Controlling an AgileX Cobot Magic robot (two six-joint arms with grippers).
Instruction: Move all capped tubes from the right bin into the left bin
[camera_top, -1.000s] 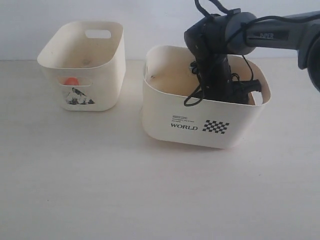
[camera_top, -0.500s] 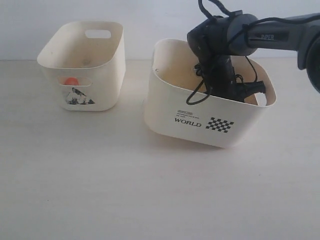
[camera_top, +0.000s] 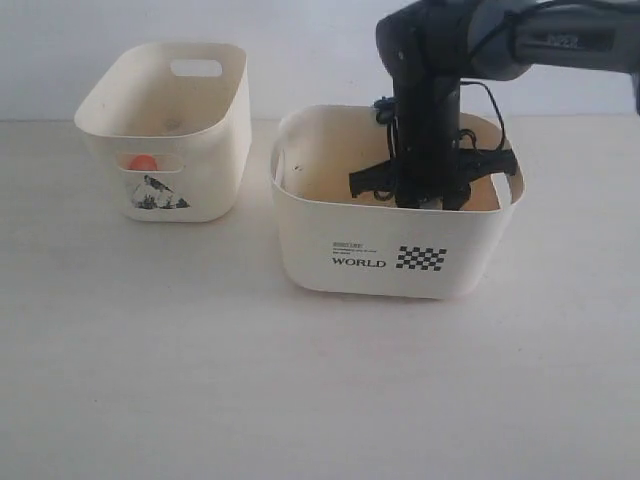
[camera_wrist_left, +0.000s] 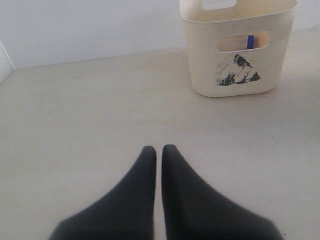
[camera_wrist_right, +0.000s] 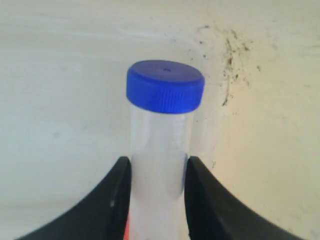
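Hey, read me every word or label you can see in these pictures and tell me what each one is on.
"WORLD": on the front of the right bin, beside a checkered patch.
Small print above it: too small to read.
Lettering on the right arm: too blurred to read.
Left bin: a dark picture only, no words.

The tube (camera_wrist_right: 161, 145) was clear, smooth plastic, faintly frosted, under a glossy blue cap (camera_wrist_right: 165, 86) with a ribbed side. The jaws of the right gripper (camera_wrist_right: 158, 164) were smooth matt black, plastic or rubber; those of the left gripper (camera_wrist_left: 159, 150) looked alike. The right bin (camera_top: 300, 240) was cream plastic with a soft sheen, its inner wall flecked with dark grime. The left bin (camera_top: 215, 170), at 10 o'clock from it, was the same plastic. The tabletop (camera_top: 200, 380) was pale, matt and faintly grained.
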